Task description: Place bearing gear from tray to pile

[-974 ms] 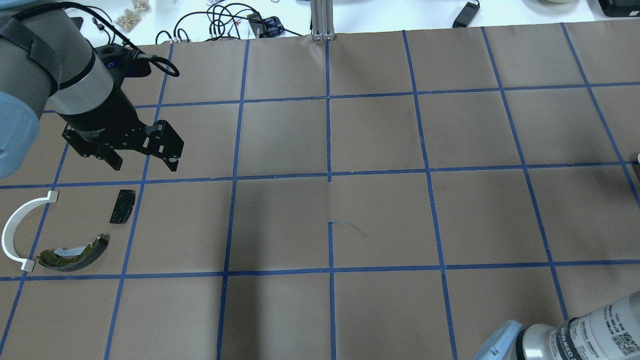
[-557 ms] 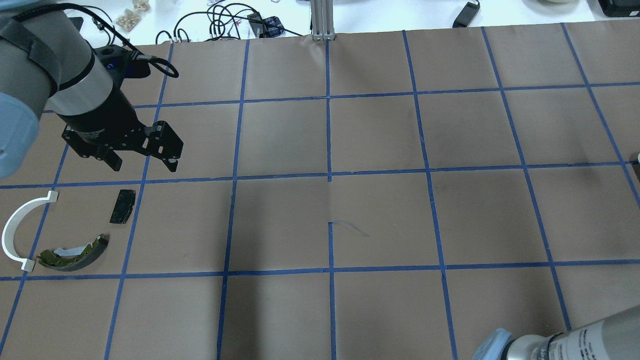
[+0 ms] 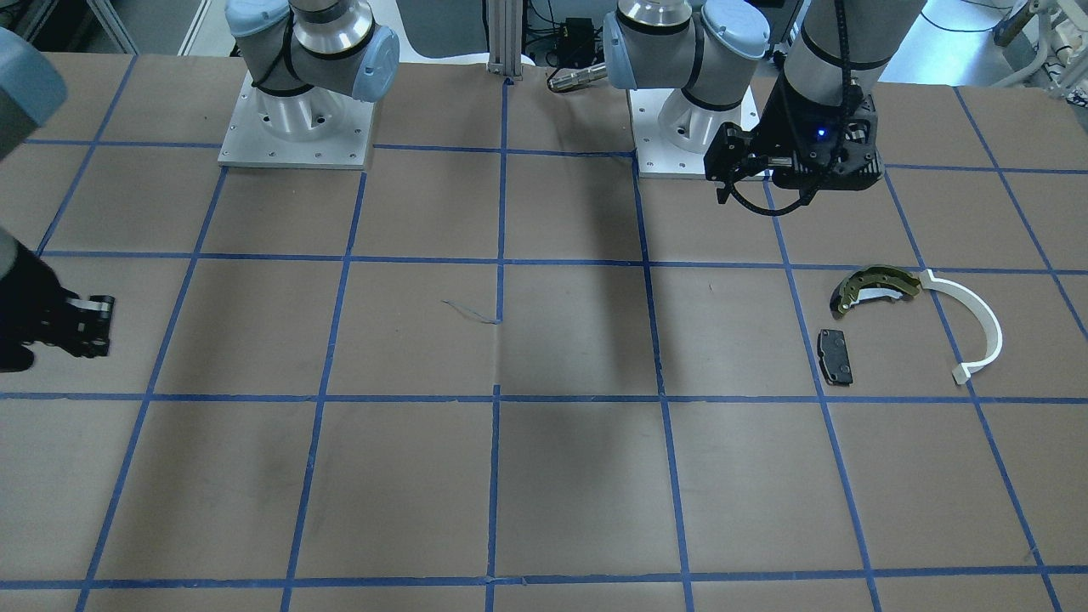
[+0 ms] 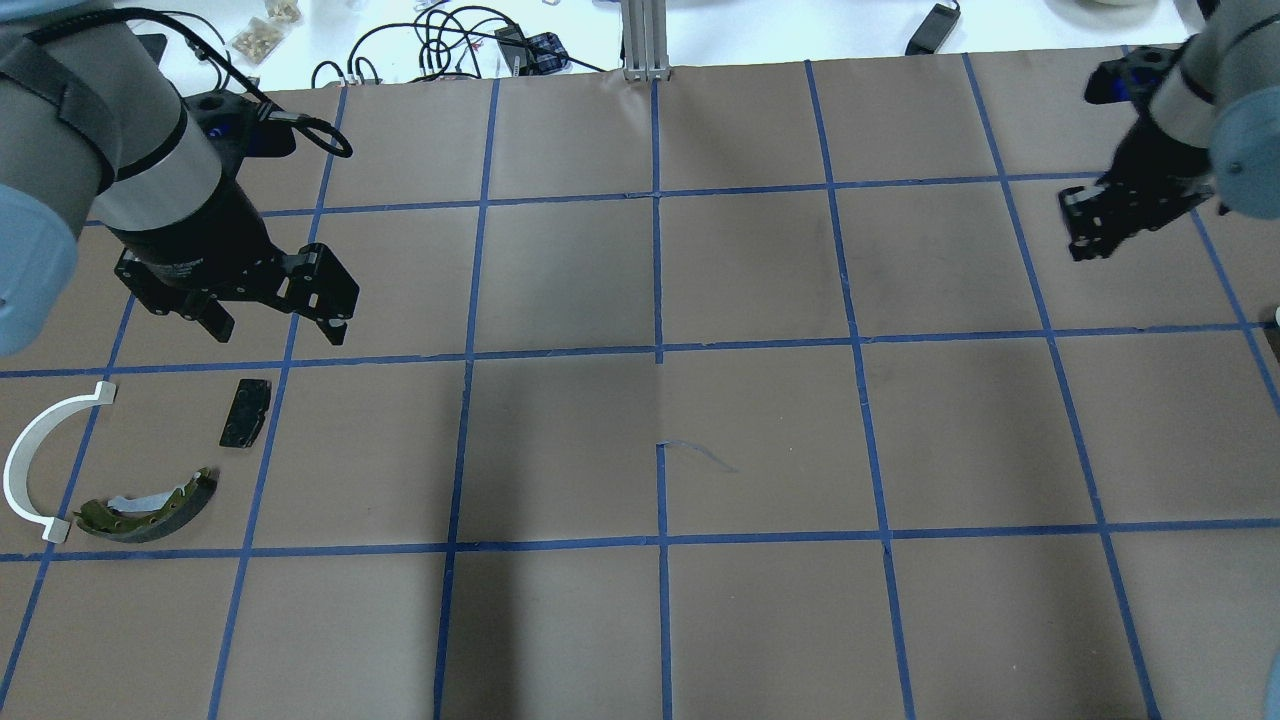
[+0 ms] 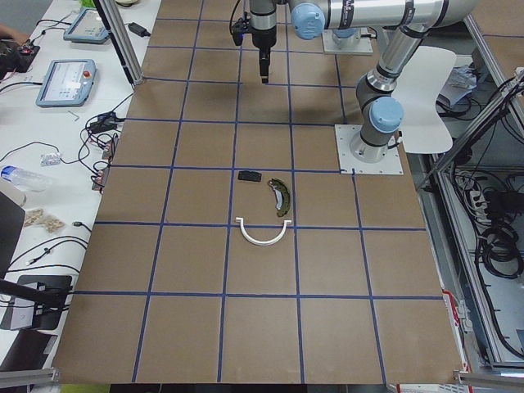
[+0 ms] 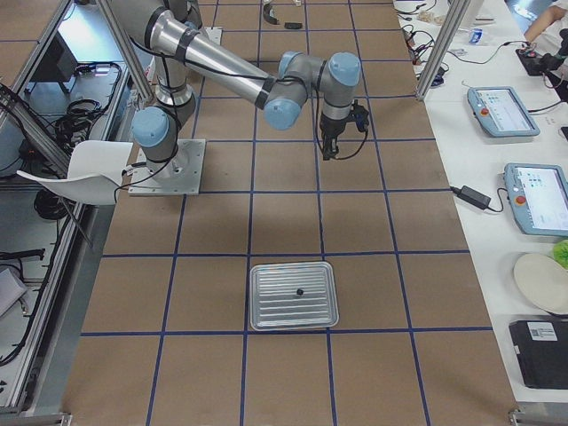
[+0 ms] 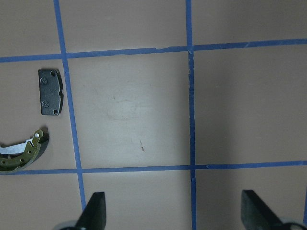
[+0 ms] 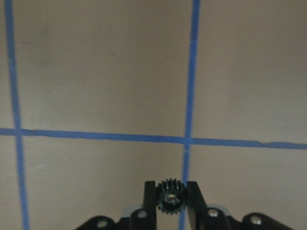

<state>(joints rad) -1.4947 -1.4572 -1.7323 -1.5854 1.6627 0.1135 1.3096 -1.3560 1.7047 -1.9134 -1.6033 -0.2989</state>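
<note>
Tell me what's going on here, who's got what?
The right gripper has its jaws shut on a small black bearing gear and holds it above bare table, far from the pile. The left gripper hangs open and empty beside that pile: a brake shoe, a white arc and a black pad. The tray sits at the table's right end.

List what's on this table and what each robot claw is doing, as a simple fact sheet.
left gripper: open, empty, above the table beside the pile
right gripper: shut on a small bearing gear, off the table
pile parts: brake shoe, white arc, black pad lying apart from both
tray: metal, one small dark item inside, too small to identify
</note>
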